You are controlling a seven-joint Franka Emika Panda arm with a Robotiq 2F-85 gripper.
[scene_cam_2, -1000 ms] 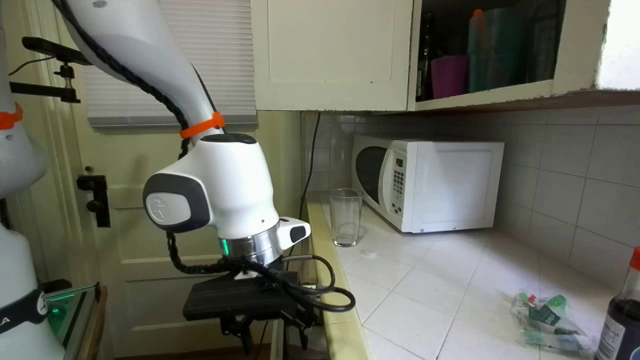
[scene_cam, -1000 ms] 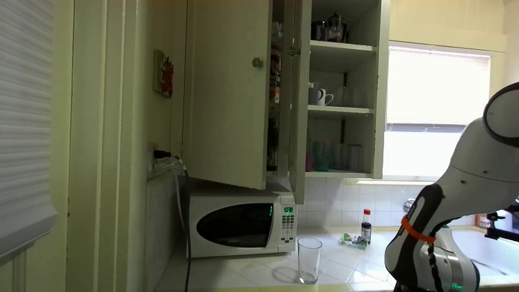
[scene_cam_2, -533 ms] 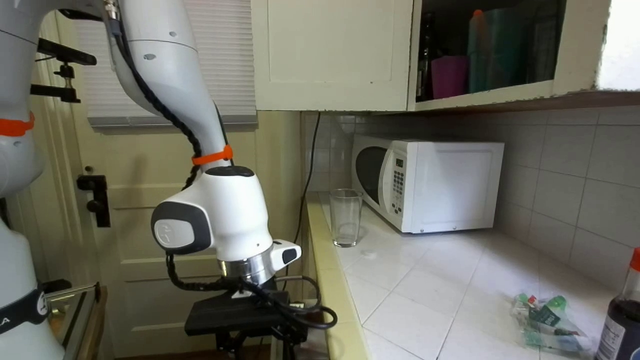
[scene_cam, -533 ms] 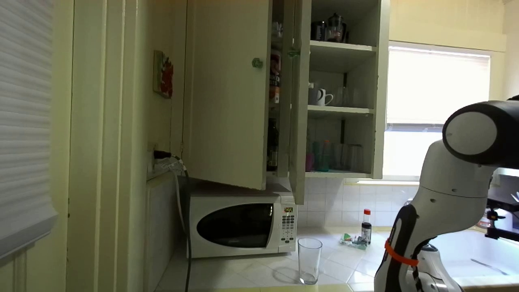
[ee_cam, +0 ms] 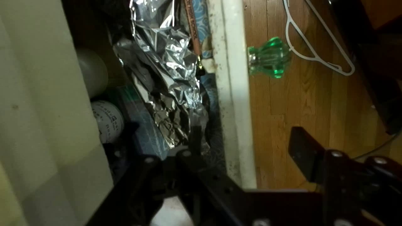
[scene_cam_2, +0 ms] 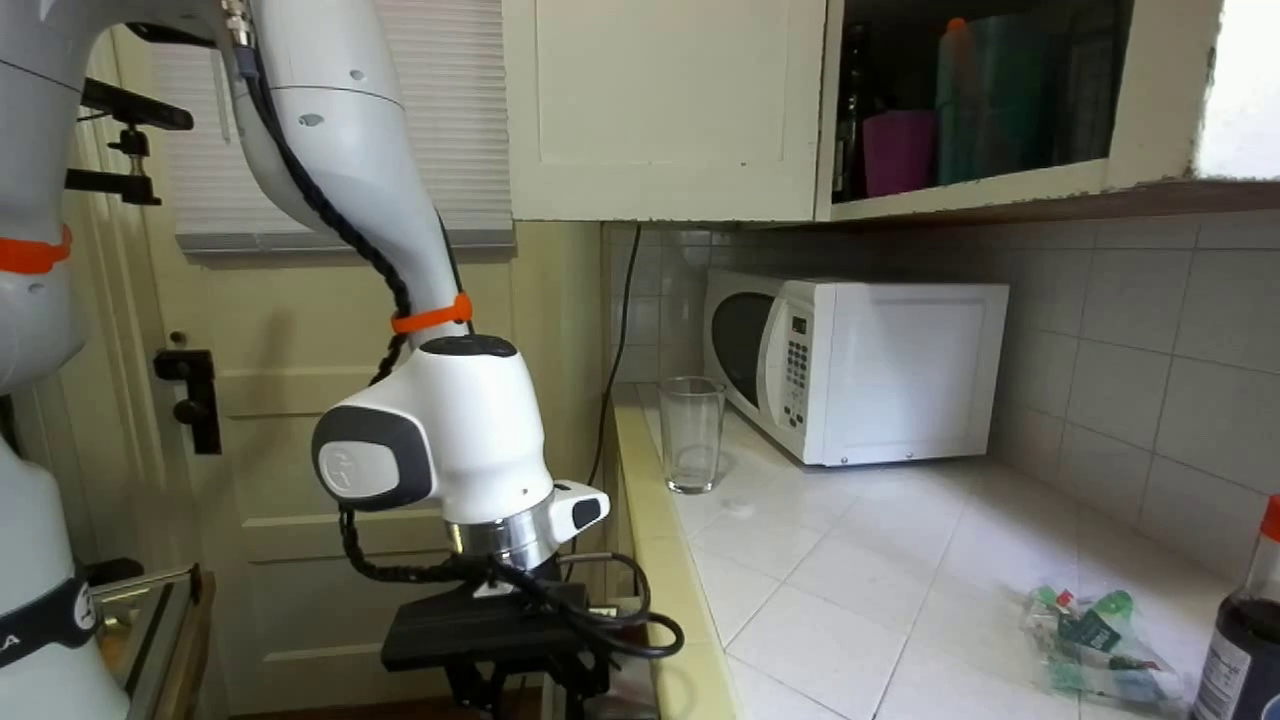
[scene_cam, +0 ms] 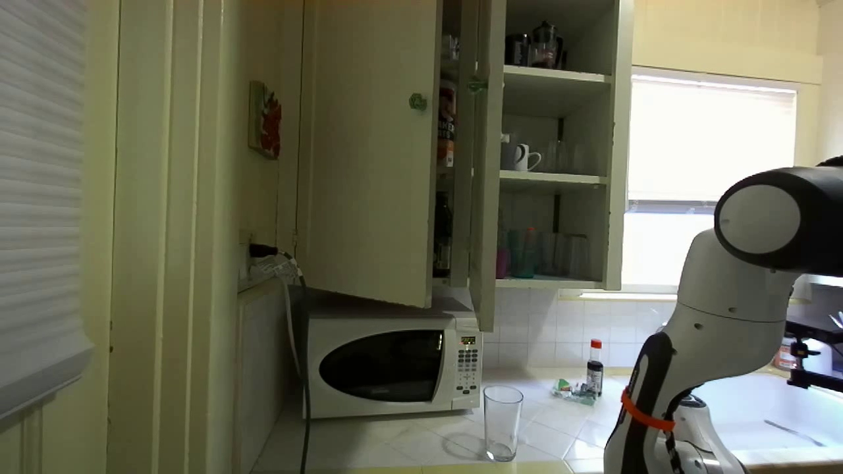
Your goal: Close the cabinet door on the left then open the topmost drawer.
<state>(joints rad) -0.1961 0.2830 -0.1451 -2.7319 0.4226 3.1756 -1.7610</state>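
With fingers point(ee_cam: 304, 153) spread apart, straddles front of open drawer point(ee_cam: 235, 94), below yellow edge of table point(scene_cam_2: 810, 610). In an exterior view, note left cabinet door point(scene_cam: 369, 164) ajar above table's far-left corner.

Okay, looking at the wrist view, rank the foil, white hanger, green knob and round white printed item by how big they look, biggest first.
1. Foil
2. White hanger, going by its outline
3. Green knob and round white printed item: too alike to rank; the item is partly hidden.
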